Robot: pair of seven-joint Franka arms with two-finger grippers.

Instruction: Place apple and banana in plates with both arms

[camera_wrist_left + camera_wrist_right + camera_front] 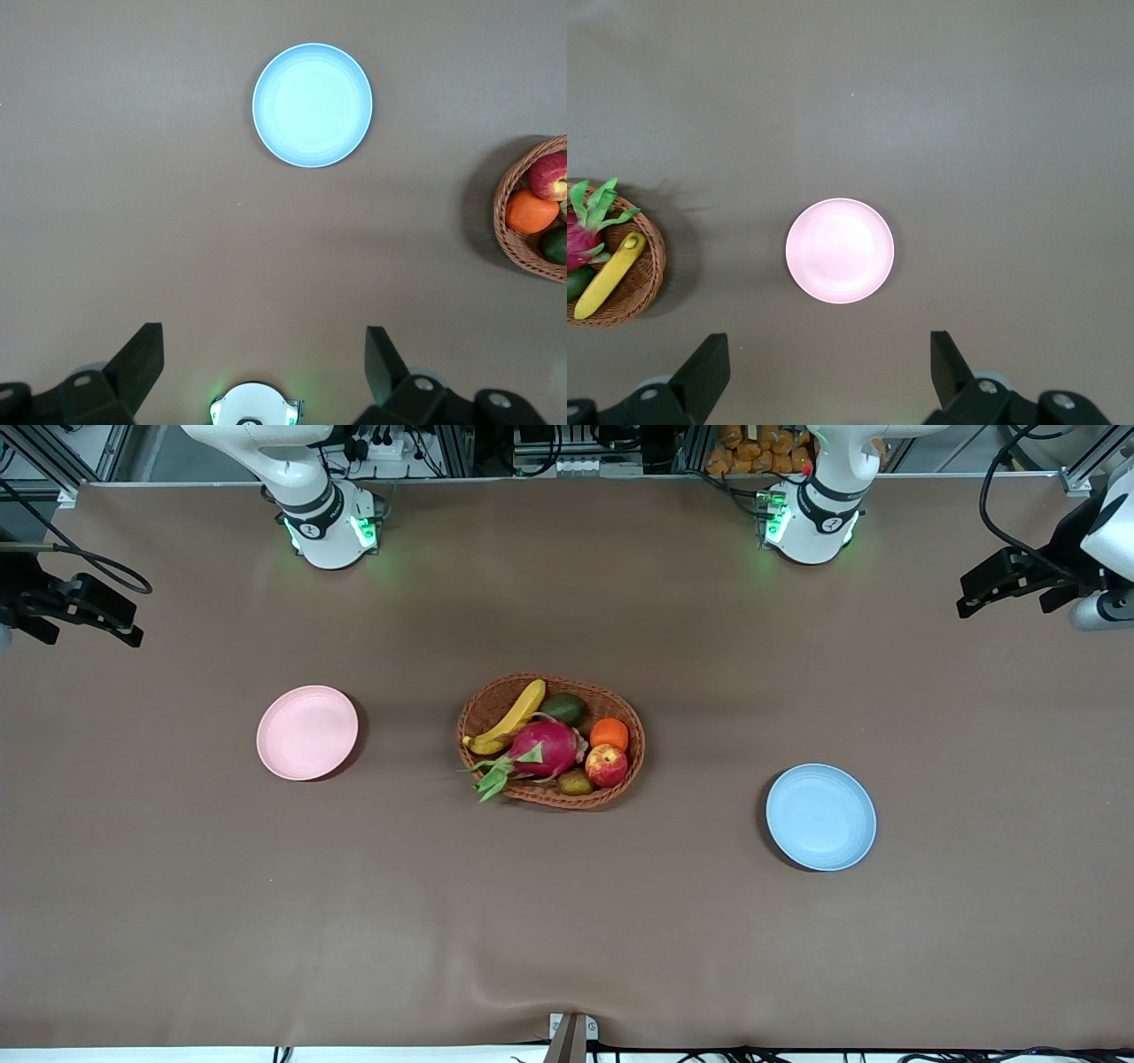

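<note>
The apple (607, 765) (551, 175) and the banana (509, 717) (607, 274) lie in a wicker basket at mid-table. The pink plate (307, 732) (840, 251) sits bare toward the right arm's end. The blue plate (821, 817) (313, 104) sits bare toward the left arm's end. My right gripper (135, 624) (829, 345) hangs open and empty high over the right arm's end of the table. My left gripper (964, 600) (264, 341) hangs open and empty high over the left arm's end.
The brown oval basket (485, 707) also holds a magenta dragon fruit (545, 748), an orange (609, 733), a green fruit (564, 708) and a small brownish one (575, 782). Brown cloth covers the table. Both arm bases stand along the table's edge farthest from the front camera.
</note>
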